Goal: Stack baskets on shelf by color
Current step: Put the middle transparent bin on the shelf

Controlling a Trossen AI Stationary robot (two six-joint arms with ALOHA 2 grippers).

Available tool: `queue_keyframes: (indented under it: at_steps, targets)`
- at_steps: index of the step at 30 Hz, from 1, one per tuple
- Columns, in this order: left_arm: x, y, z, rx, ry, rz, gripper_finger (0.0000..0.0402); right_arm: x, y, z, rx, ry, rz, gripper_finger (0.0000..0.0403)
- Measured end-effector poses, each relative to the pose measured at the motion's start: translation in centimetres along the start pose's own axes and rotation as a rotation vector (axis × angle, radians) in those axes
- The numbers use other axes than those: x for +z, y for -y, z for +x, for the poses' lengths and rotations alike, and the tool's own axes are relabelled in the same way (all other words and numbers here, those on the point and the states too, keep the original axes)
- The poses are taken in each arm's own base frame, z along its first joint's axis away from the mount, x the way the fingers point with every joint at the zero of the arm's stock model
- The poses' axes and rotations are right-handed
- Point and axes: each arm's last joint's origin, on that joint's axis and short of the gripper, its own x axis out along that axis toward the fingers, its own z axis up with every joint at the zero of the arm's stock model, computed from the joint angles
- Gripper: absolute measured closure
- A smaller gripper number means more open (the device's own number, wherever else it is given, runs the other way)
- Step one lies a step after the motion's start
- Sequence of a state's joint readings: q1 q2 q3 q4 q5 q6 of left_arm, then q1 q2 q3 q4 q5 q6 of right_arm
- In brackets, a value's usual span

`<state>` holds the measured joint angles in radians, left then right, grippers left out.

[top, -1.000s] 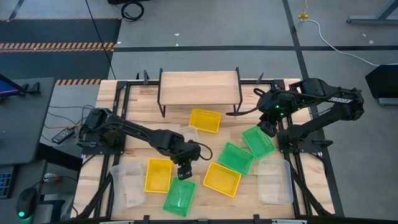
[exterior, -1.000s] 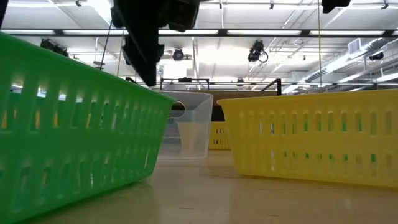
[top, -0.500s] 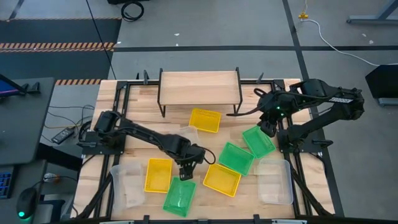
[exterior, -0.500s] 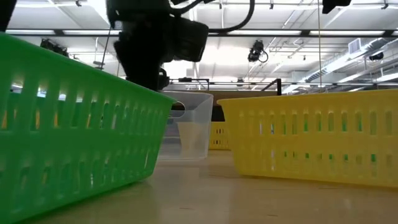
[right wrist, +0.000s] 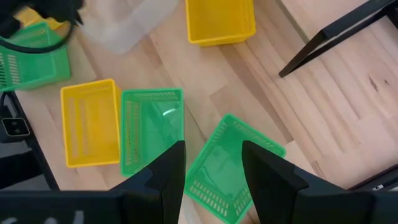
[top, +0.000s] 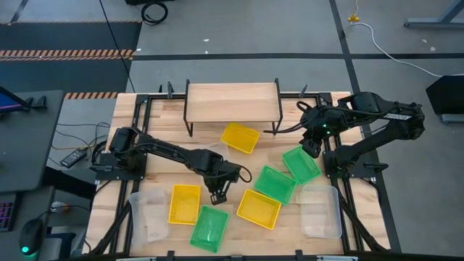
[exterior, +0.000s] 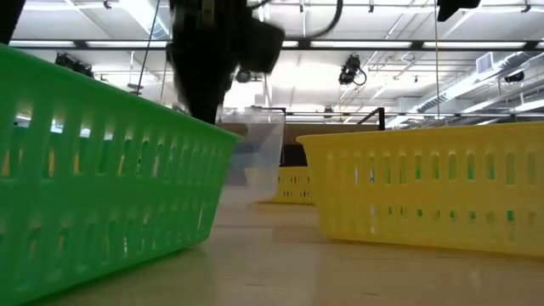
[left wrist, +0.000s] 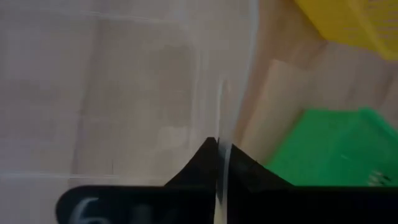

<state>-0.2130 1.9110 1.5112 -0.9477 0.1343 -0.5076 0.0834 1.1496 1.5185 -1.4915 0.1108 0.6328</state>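
Pinching a clear basket (left wrist: 155,93) wall, left gripper (top: 216,194) closed, basket apparently lifted.

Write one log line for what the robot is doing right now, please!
left gripper: shut on clear basket wall, basket tilted | right gripper: open above green basket | shelf: no baskets

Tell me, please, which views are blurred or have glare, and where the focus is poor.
Low view: bright ceiling lights glare behind; the near green basket looks soft. Left wrist view: blurred throughout, the left gripper shut on the clear basket wall. Right wrist view: sharp, with a small highlight on one green basket. High view: evenly lit.
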Motion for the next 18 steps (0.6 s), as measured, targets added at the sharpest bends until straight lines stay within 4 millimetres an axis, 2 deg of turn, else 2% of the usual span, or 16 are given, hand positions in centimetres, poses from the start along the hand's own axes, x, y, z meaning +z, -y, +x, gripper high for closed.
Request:
queue_keyframes:
  at_steps: [4, 9, 12, 15, 18]
  targets:
    - [1.0, 1.2, -3.8, -0.011, 0.017, 0.006, 0.0398, 0.0, 0.0, 0.0, 0.000, 0.000, -0.004, 0.0239]
    - [2.2, 2.6, -9.9, -0.027, 0.149, 0.016, 0.0399, 0.0, 0.0, 0.0, 0.000, 0.000, -0.009, 0.0239]
    - [2.4, 2.7, -13.2, -0.007, 0.218, 0.010, 0.0400, 0.0, 0.0, 0.0, 0.000, 0.000, -0.031, 0.0239]
    - [2.2, 2.6, -15.9, 0.026, 0.277, 0.017, 0.0400, 0.0, 0.0, 0.0, 0.000, 0.000, -0.051, 0.0239]
    - [2.0, 2.5, -17.8, 0.074, 0.336, 0.046, 0.0400, 0.0, 0.0, 0.0, 0.000, 0.000, -0.060, 0.0239]
